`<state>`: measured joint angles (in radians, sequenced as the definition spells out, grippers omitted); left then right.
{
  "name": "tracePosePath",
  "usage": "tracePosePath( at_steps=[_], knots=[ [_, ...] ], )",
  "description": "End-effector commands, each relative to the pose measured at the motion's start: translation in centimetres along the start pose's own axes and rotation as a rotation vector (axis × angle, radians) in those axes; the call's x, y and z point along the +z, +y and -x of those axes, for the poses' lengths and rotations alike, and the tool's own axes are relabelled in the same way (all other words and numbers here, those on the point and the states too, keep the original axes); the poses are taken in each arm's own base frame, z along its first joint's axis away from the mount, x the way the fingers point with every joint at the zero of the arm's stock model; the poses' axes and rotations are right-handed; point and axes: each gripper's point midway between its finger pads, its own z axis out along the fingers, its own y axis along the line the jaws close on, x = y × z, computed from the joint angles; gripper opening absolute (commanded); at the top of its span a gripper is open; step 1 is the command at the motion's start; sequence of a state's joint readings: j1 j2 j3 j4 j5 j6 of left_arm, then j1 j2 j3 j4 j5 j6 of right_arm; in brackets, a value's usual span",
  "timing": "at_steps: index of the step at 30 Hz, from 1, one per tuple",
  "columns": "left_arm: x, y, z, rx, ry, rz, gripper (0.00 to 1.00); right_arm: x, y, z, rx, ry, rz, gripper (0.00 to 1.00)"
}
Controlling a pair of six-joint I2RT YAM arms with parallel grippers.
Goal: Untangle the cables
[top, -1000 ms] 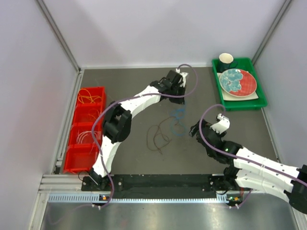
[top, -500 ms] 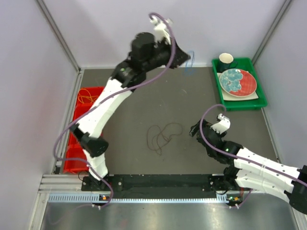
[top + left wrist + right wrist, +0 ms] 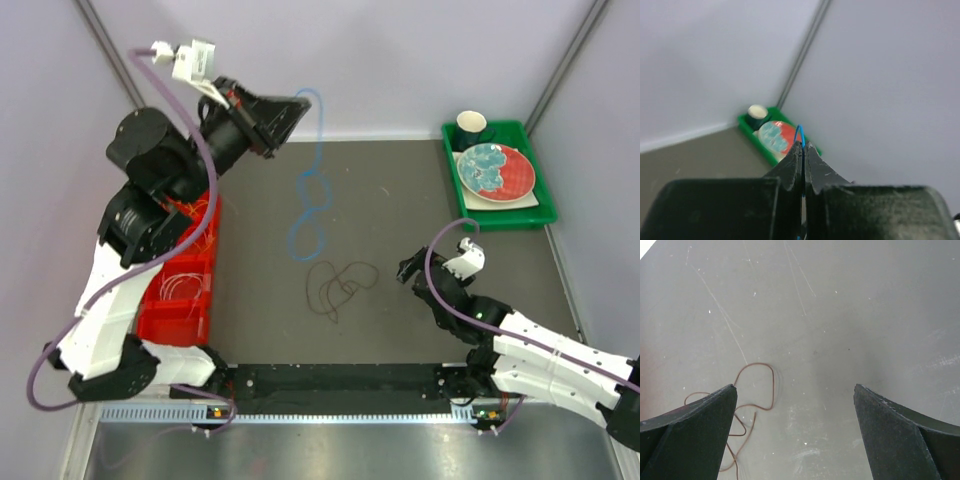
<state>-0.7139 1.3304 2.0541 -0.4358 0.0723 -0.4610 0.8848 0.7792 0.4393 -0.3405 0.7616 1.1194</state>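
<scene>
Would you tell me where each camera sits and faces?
Top external: above, behind the bases, looking down on the table; left arm, right arm show.
Left wrist: behind the raised left gripper, facing the green tray; shut fingers pinch the blue cable.
Right wrist: behind the low right gripper, facing the table; open fingers frame the dark cable.
Shared with top external: tray, both cables.

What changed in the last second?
The left claw, shut on the blue cable, lifted it off the mat, away from the dark cable, and swung up and left; the cable dangles. The dark cable, the open right claw and the green tray stayed put.
</scene>
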Motion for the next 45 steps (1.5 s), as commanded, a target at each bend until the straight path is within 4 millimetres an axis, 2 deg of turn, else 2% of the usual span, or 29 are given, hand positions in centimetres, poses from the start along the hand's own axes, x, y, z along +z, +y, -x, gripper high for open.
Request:
tracePosePath(
  at_steps=[1,2,3,4,6,7,9,11,15,20,23,27,28,30,31,32,34,40,43,45],
  knots=[
    [-4.4,5.7,-2.5,0.052,0.046,0.284,0.0,0.0,0.6,1.0,0.025,-0.026,0.008,0.99],
    [-5.2,6.5,-2.8,0.051,0.05,0.327,0.0,0.0,0.6,0.9,0.023,-0.023,0.01,0.99],
    [-5.9,7.8,-4.0,0.052,0.075,0.38,0.0,0.0,0.7,0.9,0.024,-0.021,0.012,0.99],
    [-7.5,9.0,-3.6,0.058,0.053,0.462,0.0,0.0,0.7,1.0,0.024,-0.023,0.013,0.99],
    [-9.4,11.6,-5.9,0.081,0.122,0.587,0.0,0.0,0.8,0.9,0.021,-0.02,0.015,0.99],
    [-10.7,12.9,-5.7,0.096,0.108,0.671,0.0,0.0,0.7,0.8,0.017,-0.017,0.014,0.99],
    [-13.0,15.3,-7.5,0.13,0.166,0.802,0.0,0.0,0.8,0.8,0.017,-0.014,0.016,0.99],
    [-15.8,17.3,-7.6,0.154,0.154,0.952,0.0,0.0,0.9,0.7,0.015,-0.012,0.018,0.99],
    [-18.6,19.4,-7.9,0.222,0.16,1.108,0.0,0.1,1.0,0.6,0.009,-0.006,0.02,0.99],
    [-20.4,21.0,-7.9,0.262,0.163,1.269,0.0,0.1,1.1,0.4,0.002,0.004,0.021,0.99],
    [-20.6,22.7,-9.0,0.293,0.226,1.359,0.0,0.1,1.2,0.4,0.0,0.007,0.024,0.99],
    [-20.2,24.8,-9.4,0.295,0.261,1.395,0.0,0.1,1.4,0.3,-0.007,0.013,0.027,0.99],
    [-19.6,25.3,-9.1,0.28,0.235,1.39,0.0,0.2,1.4,0.2,-0.01,0.017,0.025,0.99],
    [-20.1,27.3,-8.7,0.256,0.227,1.439,0.0,0.2,1.5,0.1,-0.019,0.023,0.023,0.99],
    [-19.4,27.9,-8.8,0.221,0.221,1.418,0.0,0.2,1.5,0.1,-0.021,0.024,0.021,0.99],
    [-19.7,29.1,-8.4,0.206,0.215,1.448,0.0,0.3,1.5,0.1,-0.023,0.025,0.019,0.99],
    [-18.8,30.0,-8.6,0.173,0.22,1.425,0.0,0.3,1.6,0.0,-0.025,0.028,0.018,0.99],
    [-16.2,32.8,-6.9,0.109,0.156,1.41,0.0,0.4,1.8,0.0,-0.029,0.028,0.018,0.99],
    [-14.7,33.6,-4.7,0.09,0.111,1.396,0.0,0.5,1.8,0.0,-0.033,0.027,0.016,0.99],
    [-14.1,34.6,-4.5,0.086,0.11,1.405,0.0,0.5,1.9,0.0,-0.035,0.028,0.021,0.99]
  ],
)
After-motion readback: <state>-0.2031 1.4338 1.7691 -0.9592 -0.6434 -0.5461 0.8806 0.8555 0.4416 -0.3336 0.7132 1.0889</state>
